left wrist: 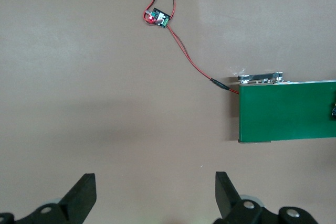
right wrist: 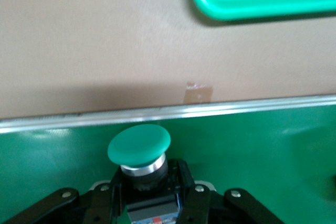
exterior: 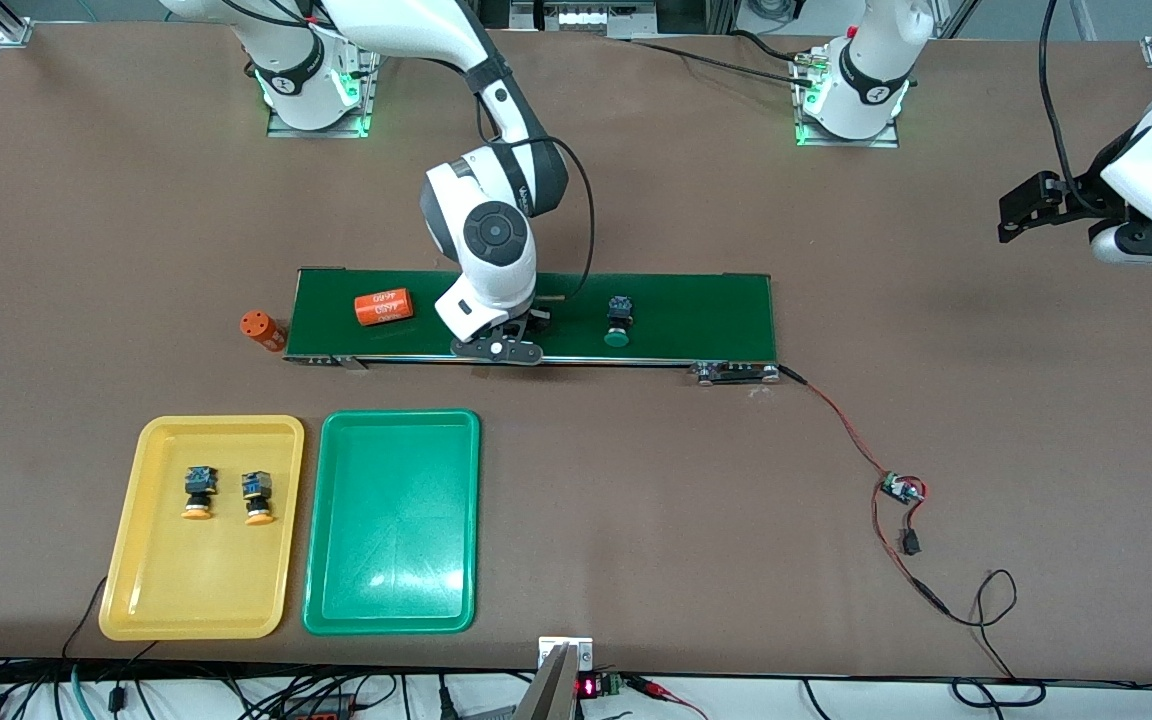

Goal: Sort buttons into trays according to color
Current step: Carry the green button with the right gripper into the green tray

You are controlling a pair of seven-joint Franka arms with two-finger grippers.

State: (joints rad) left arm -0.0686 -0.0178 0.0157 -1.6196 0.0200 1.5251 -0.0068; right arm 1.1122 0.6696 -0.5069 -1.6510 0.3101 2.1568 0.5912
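In the right wrist view a green-capped button [right wrist: 139,145] lies on the dark-green belt [right wrist: 262,145], and my right gripper [right wrist: 147,174] is shut on its black-and-blue body. In the front view that gripper [exterior: 501,345] is low on the belt near its front edge and hides this button. A second green button [exterior: 619,322] lies on the belt, toward the left arm's end. Two yellow-orange buttons [exterior: 199,492] [exterior: 257,497] lie in the yellow tray [exterior: 151,590]. The green tray [exterior: 391,580] beside it holds nothing. My left gripper [exterior: 1021,210] [left wrist: 155,182] waits open over bare table.
One orange cylinder [exterior: 383,306] lies on the belt [exterior: 706,310] near the right arm's end, and another [exterior: 262,329] lies on the table just off that end. A small circuit board [exterior: 901,489] with red-black wires runs from the belt's other end.
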